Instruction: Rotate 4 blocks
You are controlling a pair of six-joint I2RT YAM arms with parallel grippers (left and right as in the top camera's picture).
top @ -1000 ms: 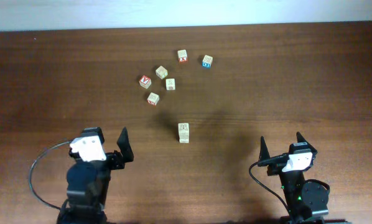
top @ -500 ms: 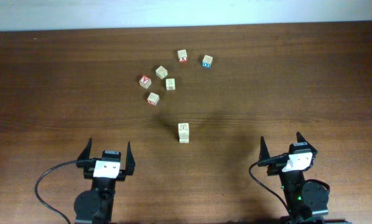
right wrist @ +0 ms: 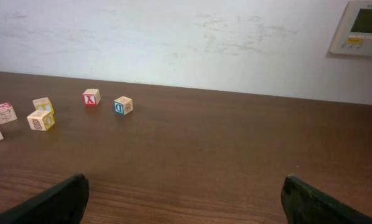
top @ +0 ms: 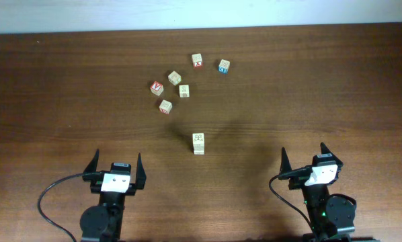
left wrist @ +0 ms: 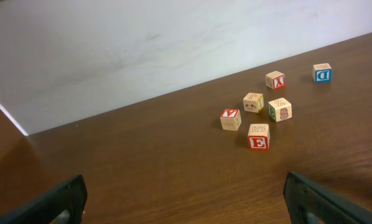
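Wooden table (top: 335,87): left hand (top: 117,156) and right hand (top: 303,148) spread wide, facing forward.

brown wooden table (top: 335,81) is carrying eight little letter cubes. six are sitting in a loose bunch (top: 184,91) well ahead of the left claw (top: 117,160), off to its right. a pair of cubes is sitting nearer, ahead between it and the right claw (top: 303,152).

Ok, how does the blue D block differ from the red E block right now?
The blue D block shows a blue letter face, the red E block a red one. The D block lies farthest right in the cluster, the E block at its near edge. Both are small pale wooden cubes, apart from their neighbours.
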